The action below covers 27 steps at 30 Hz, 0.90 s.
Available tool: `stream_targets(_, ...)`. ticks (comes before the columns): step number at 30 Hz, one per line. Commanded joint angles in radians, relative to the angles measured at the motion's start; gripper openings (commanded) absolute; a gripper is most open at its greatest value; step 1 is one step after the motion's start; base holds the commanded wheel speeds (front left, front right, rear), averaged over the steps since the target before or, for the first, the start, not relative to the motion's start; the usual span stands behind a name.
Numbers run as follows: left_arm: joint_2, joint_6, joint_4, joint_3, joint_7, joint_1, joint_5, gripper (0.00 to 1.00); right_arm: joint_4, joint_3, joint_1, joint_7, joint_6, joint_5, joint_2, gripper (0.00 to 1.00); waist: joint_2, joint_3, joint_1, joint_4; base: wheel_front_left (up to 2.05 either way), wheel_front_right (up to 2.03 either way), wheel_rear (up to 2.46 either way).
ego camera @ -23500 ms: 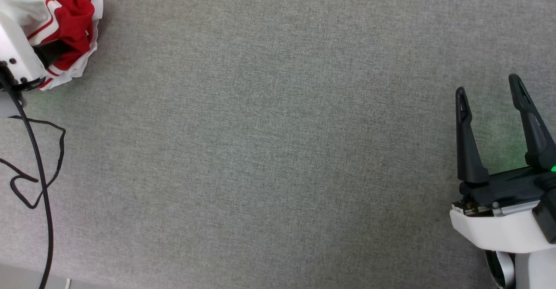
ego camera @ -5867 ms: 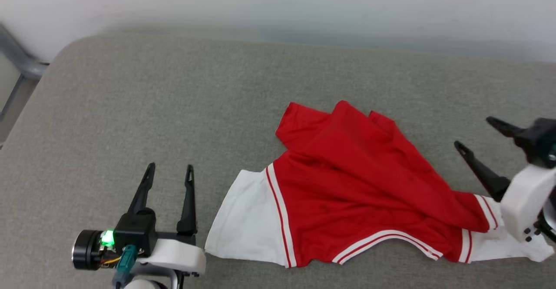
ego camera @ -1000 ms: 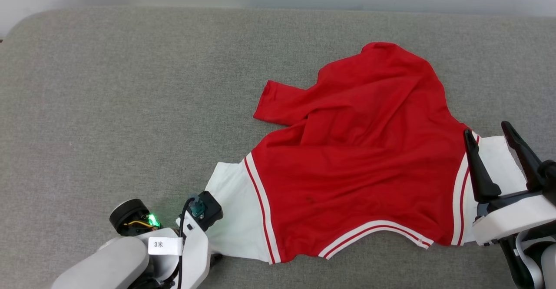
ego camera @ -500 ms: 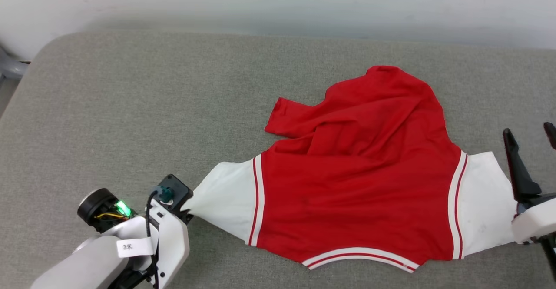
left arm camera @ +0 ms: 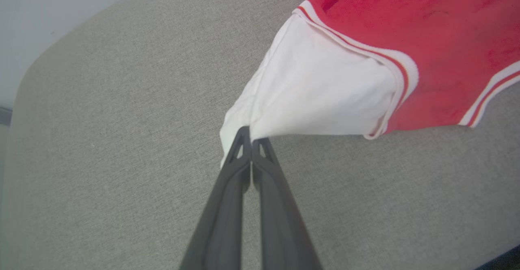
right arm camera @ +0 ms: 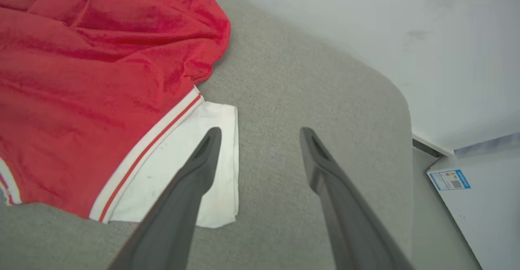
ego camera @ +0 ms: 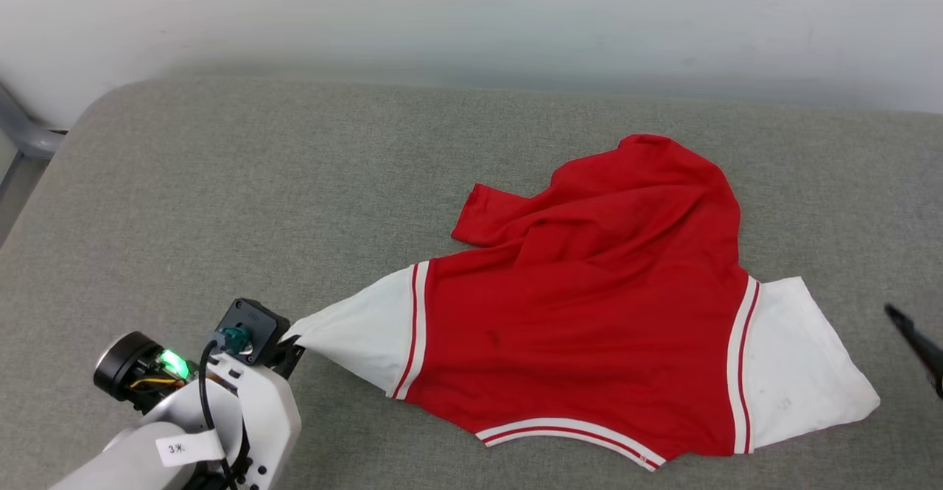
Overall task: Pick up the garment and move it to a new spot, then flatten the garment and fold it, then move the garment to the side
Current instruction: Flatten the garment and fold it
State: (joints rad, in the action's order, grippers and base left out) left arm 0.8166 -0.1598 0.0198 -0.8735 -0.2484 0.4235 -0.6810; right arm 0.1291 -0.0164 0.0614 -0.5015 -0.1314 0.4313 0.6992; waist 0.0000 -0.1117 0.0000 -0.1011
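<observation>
Two sets of jaws are reported. My left jaws, at 8 o'clock in the head view, are pressed together on the garment (ego camera: 589, 313). In the left wrist view the fingers (left arm camera: 227, 205) meet at their tips, with the edge of the white sleeve (left arm camera: 317, 91) pinched between them. That sleeve is drawn out to a point toward the grip.

The garment lies on the grey surface (ego camera: 258, 180), toward 4 o'clock from the middle of the head view, plain red side up. Its red body is wrinkled, with a loose red flap (ego camera: 486, 217) at its 10 o'clock. Red-and-white trim (ego camera: 567, 431) runs along the edge at 6 o'clock. The second sleeve (ego camera: 803, 357), at 3 o'clock, lies flat.

My right jaws are spread wide and hold nothing. In the right wrist view one finger (right arm camera: 183, 197) crosses in front of the flat sleeve's corner and the other is over bare surface. There is no contact. In the head view a dark fingertip (ego camera: 917, 339) shows at the 3 o'clock edge, apart from the sleeve.
</observation>
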Motion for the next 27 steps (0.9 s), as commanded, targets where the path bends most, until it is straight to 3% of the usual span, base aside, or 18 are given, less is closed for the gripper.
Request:
stream_targets(1,0.007,-0.007,-0.004,0.002,0.006,-0.014,-0.003,0.00,0.006,-0.012,-0.018,-0.024,0.001,0.018,0.014,1.00,0.0000,0.000,0.0000,0.000,0.00,0.00,0.00)
stream_targets(2,0.006,-0.017,-0.014,0.004,0.016,-0.021,-0.002,0.00,0.021,-0.034,-0.022,-0.113,0.001,0.072,0.064,1.00,0.0000,-0.003,0.0000,0.001,0.00,0.00,0.00)
stream_targets(4,0.002,-0.022,-0.022,0.005,0.024,-0.026,0.001,0.00,0.026,-0.050,-0.020,-0.186,0.001,0.119,0.097,1.00,0.0000,-0.012,0.0000,0.000,0.00,0.00,0.00)
stream_targets(11,-0.016,-0.026,-0.033,0.005,0.043,0.001,0.017,0.00,-0.048,-0.106,0.032,-0.308,0.001,0.189,0.113,1.00,0.0000,-0.051,0.0000,-0.011,0.00,0.00,0.00)
stream_targets(20,-0.052,-0.016,-0.022,0.000,0.071,0.039,0.037,0.00,-0.239,-0.216,0.137,-0.315,0.001,0.200,0.076,1.00,0.0000,-0.118,0.0000,-0.040,0.00,0.00,0.00)
stream_targets(27,-0.071,-0.011,-0.006,-0.003,0.092,0.054,0.044,0.00,-0.354,-0.361,0.145,-0.287,0.000,0.222,0.052,1.00,0.0000,-0.146,0.0000,-0.051,0.00,0.00,0.00)
